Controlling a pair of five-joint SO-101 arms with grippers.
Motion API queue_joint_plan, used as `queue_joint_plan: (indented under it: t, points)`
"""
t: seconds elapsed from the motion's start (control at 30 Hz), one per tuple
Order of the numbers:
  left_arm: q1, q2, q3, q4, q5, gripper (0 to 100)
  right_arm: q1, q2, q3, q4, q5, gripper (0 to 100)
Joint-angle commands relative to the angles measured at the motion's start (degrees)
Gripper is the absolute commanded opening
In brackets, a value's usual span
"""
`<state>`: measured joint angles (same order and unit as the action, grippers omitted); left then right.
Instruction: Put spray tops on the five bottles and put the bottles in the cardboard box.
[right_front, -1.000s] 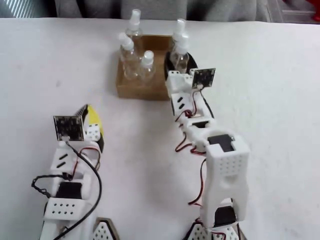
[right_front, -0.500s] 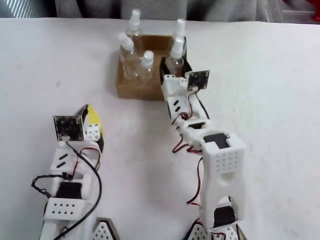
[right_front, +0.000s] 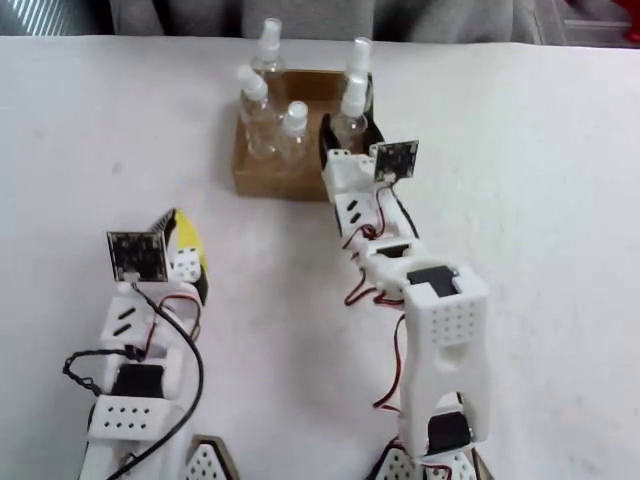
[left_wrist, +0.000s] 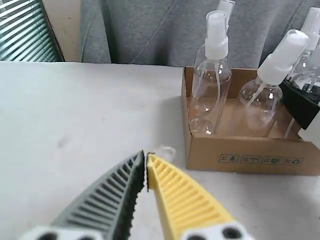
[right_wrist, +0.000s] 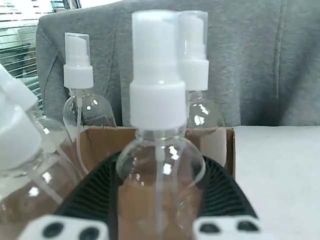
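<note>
Dropping the last bottle in looks like the step here. At the near right corner of the cardboard box (right_front: 268, 182), the right gripper (right_front: 350, 128) has its jaws part-way apart, clamped round the fifth bottle (right_front: 353, 98), spray top on. The left gripper (left_wrist: 146, 160) sits pinched closed on nothing, well off the box's near left corner. The other four bottles (right_front: 258, 110) stand capped inside the box. Can't tell if the held one touches the box floor, so next I'd guess lower, let go, and lift out without knocking its neighbours.

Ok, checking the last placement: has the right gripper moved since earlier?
Yes: the right gripper shifted left with its bottle, farther in over the cardboard box.
</note>
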<state>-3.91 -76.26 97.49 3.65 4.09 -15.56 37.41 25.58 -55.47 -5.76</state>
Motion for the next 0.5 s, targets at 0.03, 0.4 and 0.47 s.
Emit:
queue_joint_plan:
  t: [0.03, 0.4, 0.47]
  points:
    - [-0.4, -0.4, -0.2, -1.4, 0.3, 2, -0.4, -0.9, -2.7, -1.4, 3.7, 1.8]
    - [-0.4, -0.4, -0.2, -1.4, 0.3, 2, 0.0, 0.0, -4.8, -1.4, 3.7, 1.8]
    - [-0.3, -0.4, -0.2, -1.4, 0.3, 2, 0.0, 1.6, -6.3, -1.4, 3.9, 1.8]
